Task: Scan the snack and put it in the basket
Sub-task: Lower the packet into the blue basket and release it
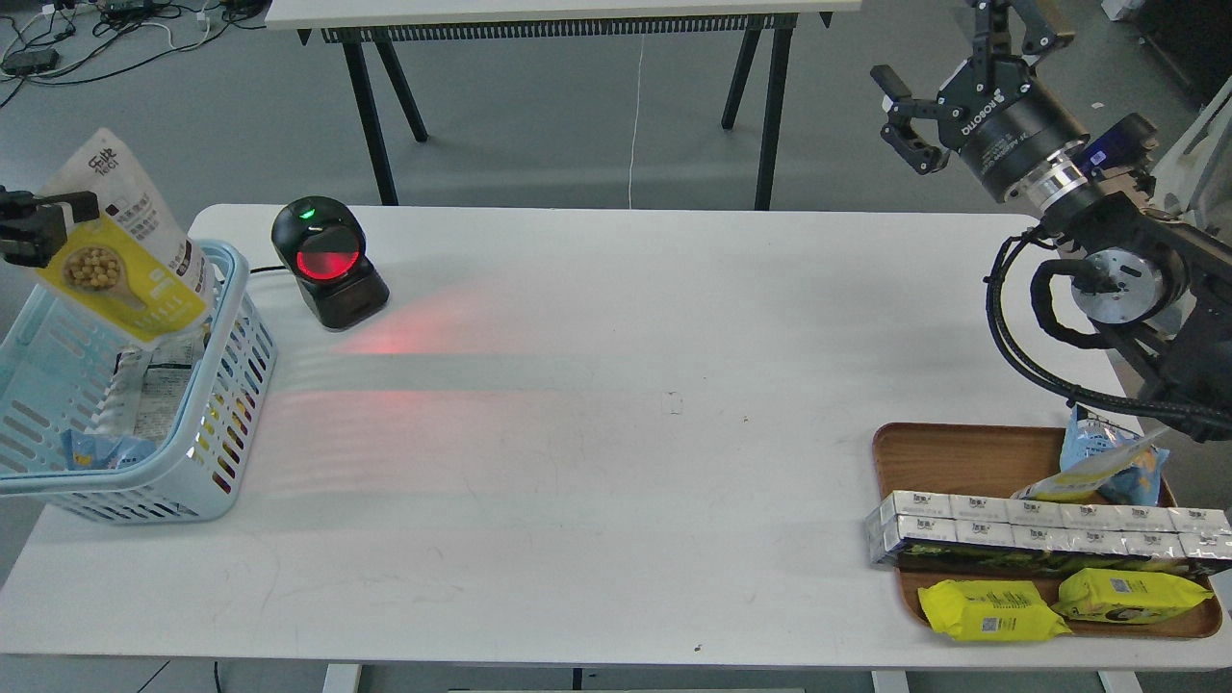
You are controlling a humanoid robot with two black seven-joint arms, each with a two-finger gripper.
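The snack pouch, white above and yellow below with a bean picture, hangs tilted over the far part of the light blue basket at the table's left end. My left gripper enters at the left edge and is shut on the pouch's left side. My right gripper is raised at the top right, open and empty. The black barcode scanner stands right of the basket and casts red light on the table.
Other packets lie inside the basket. A brown wooden tray at the front right holds a blue-and-yellow bag, a row of silver cartons and two flat yellow packets. A second table stands behind.
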